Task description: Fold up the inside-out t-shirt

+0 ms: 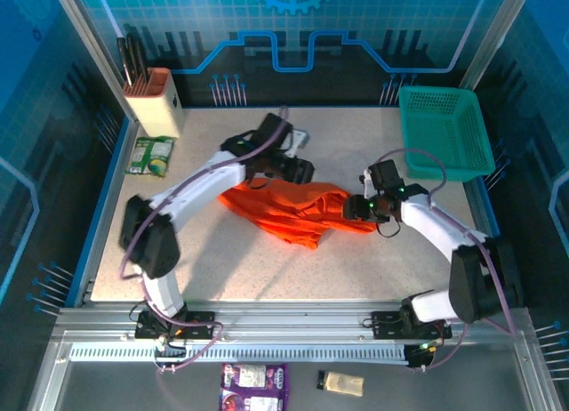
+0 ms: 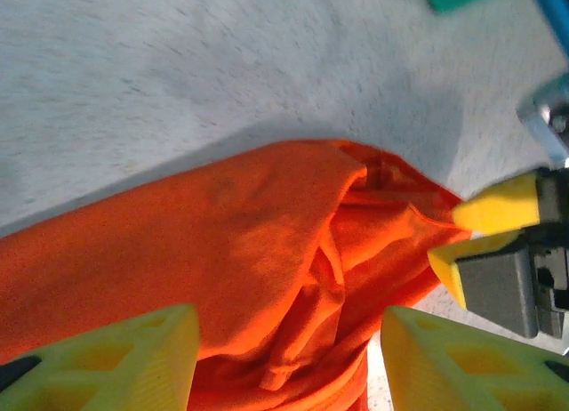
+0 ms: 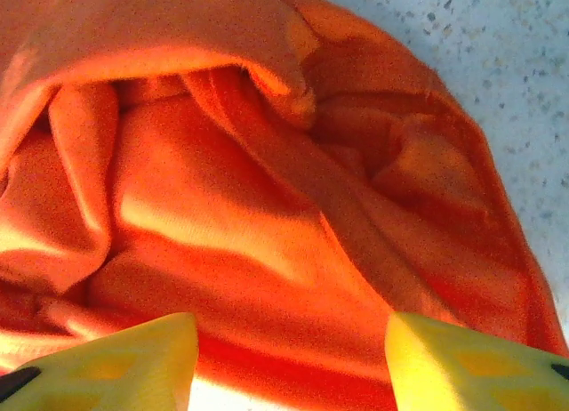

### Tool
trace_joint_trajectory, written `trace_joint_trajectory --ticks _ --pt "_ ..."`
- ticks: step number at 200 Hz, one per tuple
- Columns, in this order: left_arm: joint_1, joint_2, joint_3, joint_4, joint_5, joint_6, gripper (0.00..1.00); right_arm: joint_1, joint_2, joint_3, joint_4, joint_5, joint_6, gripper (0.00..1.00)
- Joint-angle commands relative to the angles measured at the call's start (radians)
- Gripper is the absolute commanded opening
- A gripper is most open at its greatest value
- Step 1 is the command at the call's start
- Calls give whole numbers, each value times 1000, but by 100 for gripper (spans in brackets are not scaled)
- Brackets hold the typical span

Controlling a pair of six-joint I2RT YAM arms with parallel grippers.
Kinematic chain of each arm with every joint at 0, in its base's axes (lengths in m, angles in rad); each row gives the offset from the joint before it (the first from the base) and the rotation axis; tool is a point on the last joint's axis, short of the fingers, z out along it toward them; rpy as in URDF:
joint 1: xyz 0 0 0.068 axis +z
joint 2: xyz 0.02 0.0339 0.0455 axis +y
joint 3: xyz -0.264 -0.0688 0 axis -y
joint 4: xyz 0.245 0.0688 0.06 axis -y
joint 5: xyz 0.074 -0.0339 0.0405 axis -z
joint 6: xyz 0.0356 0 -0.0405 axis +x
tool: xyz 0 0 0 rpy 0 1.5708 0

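Beige blocky knife holder [image 1: 153,100] with dark handles stands at the back left of the pale speckled desk [image 1: 267,269]. A glossy green packet [image 1: 149,155] lies just beside it, print too small to read. The left pincer [image 1: 298,171] is at the shirt's far edge, its yellow plastic fingers [image 2: 133,358] with cut-out webbing apart and gripping nothing. The inside-out t-shirt [image 1: 293,211] is bright orange soft cloth with no print, crumpled in deep folds mid-desk between both pincers. The right pincer [image 1: 351,209] is at the shirt's right end, fingers [image 3: 133,358] apart, the cloth not clamped. A teal plastic mesh basket [image 1: 444,131], squarish, sits at the back right corner.
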Motion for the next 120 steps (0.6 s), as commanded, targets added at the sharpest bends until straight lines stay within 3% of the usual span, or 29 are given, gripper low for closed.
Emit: trace_joint_trajectory --ticks 1,55,89,120 --pt "-35 163 150 -102 -31 99 57 -19 60 50 48 -3 -65 57" --pt "-67 477 510 -248 41 160 58 -30 146 55 103 -27 -81 41" --pt "-68 539 562 -262 21 165 55 -27 110 54 91 -47 -69 12" --pt "-54 562 561 -262 113 146 54 -19 23 54 57 -56 -56 2"
